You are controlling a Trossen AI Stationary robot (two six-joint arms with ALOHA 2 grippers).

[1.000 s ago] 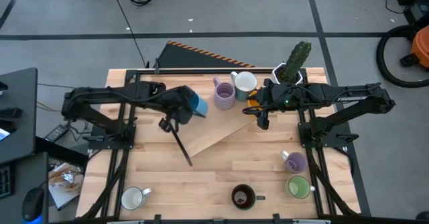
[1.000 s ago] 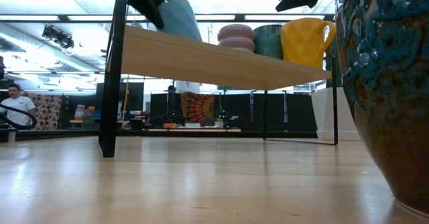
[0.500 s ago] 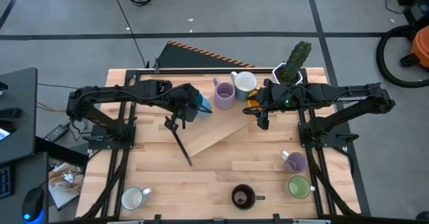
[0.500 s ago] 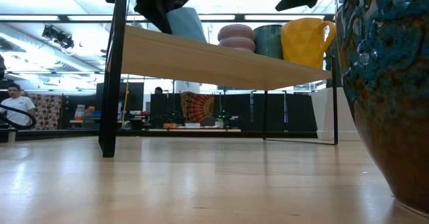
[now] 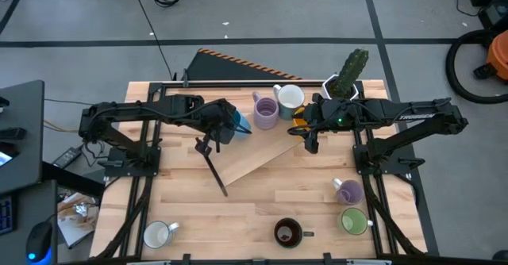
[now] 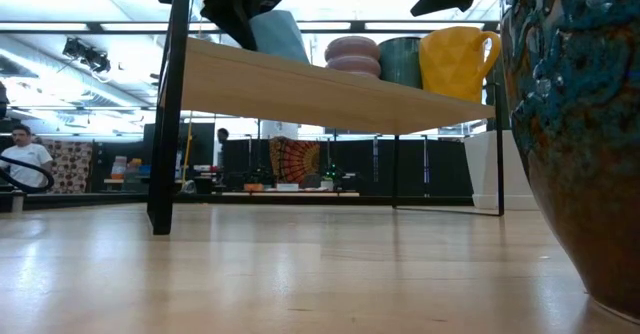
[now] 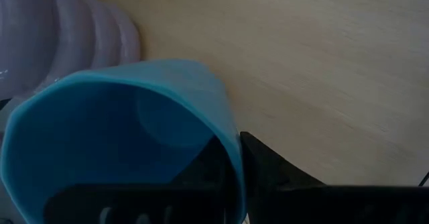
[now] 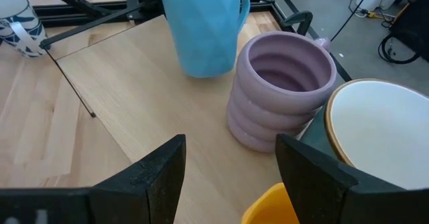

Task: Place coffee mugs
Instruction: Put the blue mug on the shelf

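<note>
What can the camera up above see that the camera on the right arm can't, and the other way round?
Only the high view shows the whole table, the cactus pot, and the mugs near the front edge: dark brown mug, green mug.

Only the right wrist view shows the ribbed sides of the lavender mug and the right pincer open.

Both show the blue mug on the raised shelf, held by the left pincer.

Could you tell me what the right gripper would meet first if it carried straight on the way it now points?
Most likely the ribbed lavender ceramic mug, which stands just ahead of the open right gripper on the raised wooden shelf. The blue faceted mug sits beyond it, though depth is hard to judge.
</note>
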